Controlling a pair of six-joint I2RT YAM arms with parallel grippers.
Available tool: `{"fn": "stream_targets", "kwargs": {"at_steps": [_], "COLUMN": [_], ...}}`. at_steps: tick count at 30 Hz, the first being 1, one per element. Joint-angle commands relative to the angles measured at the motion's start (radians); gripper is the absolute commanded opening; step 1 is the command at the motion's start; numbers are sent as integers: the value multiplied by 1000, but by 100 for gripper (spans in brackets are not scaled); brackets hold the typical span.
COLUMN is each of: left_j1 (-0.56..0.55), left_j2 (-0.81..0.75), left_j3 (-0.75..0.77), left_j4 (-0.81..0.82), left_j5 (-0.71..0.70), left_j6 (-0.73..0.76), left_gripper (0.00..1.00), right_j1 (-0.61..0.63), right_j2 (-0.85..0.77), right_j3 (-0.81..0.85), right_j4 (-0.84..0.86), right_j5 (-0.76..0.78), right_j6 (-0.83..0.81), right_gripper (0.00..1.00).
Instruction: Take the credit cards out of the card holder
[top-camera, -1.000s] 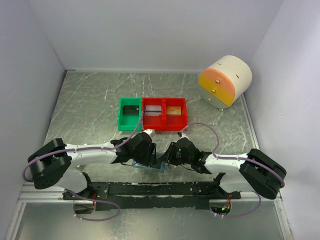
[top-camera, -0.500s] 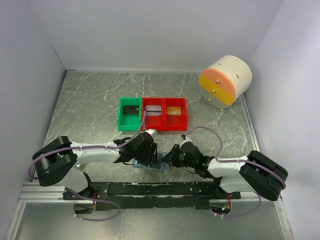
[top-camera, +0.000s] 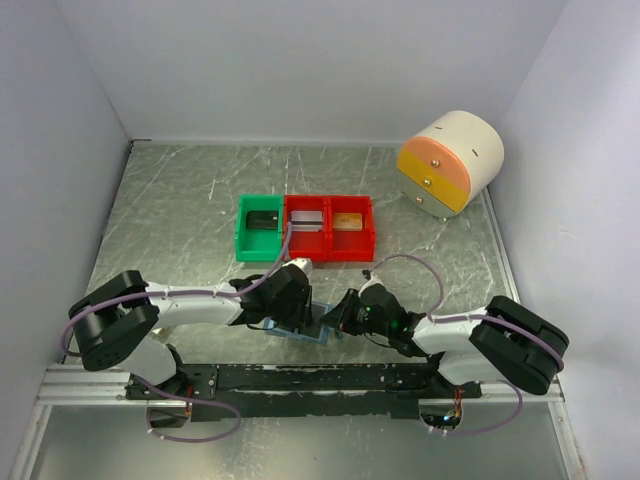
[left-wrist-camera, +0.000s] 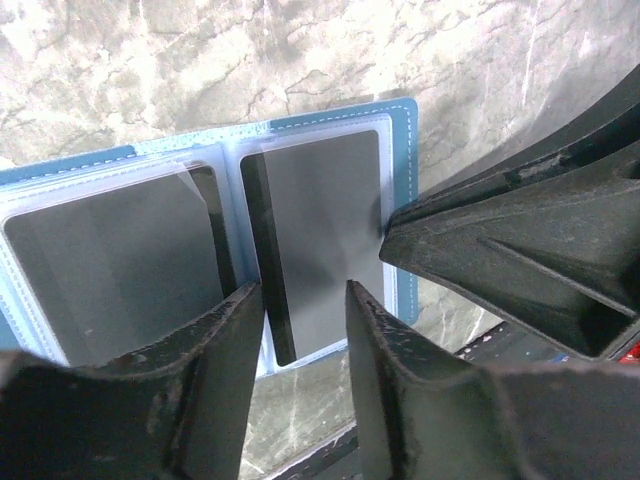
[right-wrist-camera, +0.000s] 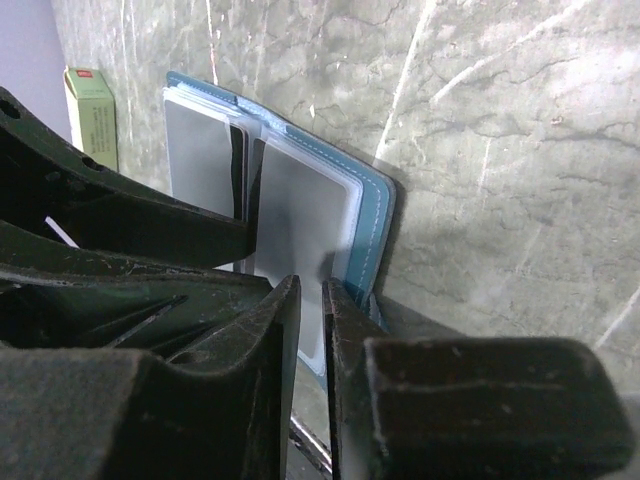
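The card holder (left-wrist-camera: 404, 150) lies open near the table's front edge, a slate-blue sliver (top-camera: 303, 336) between the two arms in the top view. Dark grey credit cards sit in its clear pockets, one on the right (left-wrist-camera: 325, 225) and one on the left (left-wrist-camera: 110, 265). My left gripper (left-wrist-camera: 303, 295) is open, its tips either side of the right card's left edge. My right gripper (right-wrist-camera: 312, 285) has its jaws drawn to a narrow slit on the holder's right edge (right-wrist-camera: 375, 215); its fingers (left-wrist-camera: 500, 250) touch that edge in the left wrist view.
A green bin (top-camera: 243, 228) and a red double bin (top-camera: 330, 243) stand just beyond the arms, each holding something flat. A rounded cream, pink and yellow drawer unit (top-camera: 450, 160) is at the back right. A small green box with a red mark (right-wrist-camera: 92, 115) lies past the holder.
The left jaws have narrowed around the right card. The right jaws have closed a little more, and the right arm has shifted slightly left toward the holder.
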Motion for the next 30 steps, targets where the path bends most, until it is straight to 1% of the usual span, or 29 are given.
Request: {"fn": "stream_targets", "kwargs": {"at_steps": [1, 8, 12, 16, 18, 19, 24, 30], "left_j1": [3, 21, 36, 51, 53, 53, 53, 60], "left_j2": [18, -85, -144, -151, -138, -134, -168, -193], "left_j3": [-38, -78, -114, -137, -130, -124, -131, -114], "left_j4": [7, 75, 126, 183, 174, 159, 128, 41], "left_j5": [16, 57, 75, 135, 145, 141, 103, 59], "left_j6": [-22, -87, -117, -117, -112, -113, -121, -98], "left_gripper": [46, 38, 31, 18, 9, 7, 7, 7], "right_j1": [7, 7, 8, 7, 7, 6, 6, 5], "right_j2": [69, 107, 121, 123, 118, 114, 101, 98], "right_j3": [-35, -27, -24, -15, -18, -16, -6, -1], "right_j4": [-186, -164, -159, -149, -147, -152, -182, -209], "right_j5": [15, 2, -2, -6, -3, 2, 17, 23], "right_j6": [-41, -42, -44, -55, -50, -50, -57, -64], "right_gripper": [17, 16, 16, 16, 16, 16, 17, 17]}}
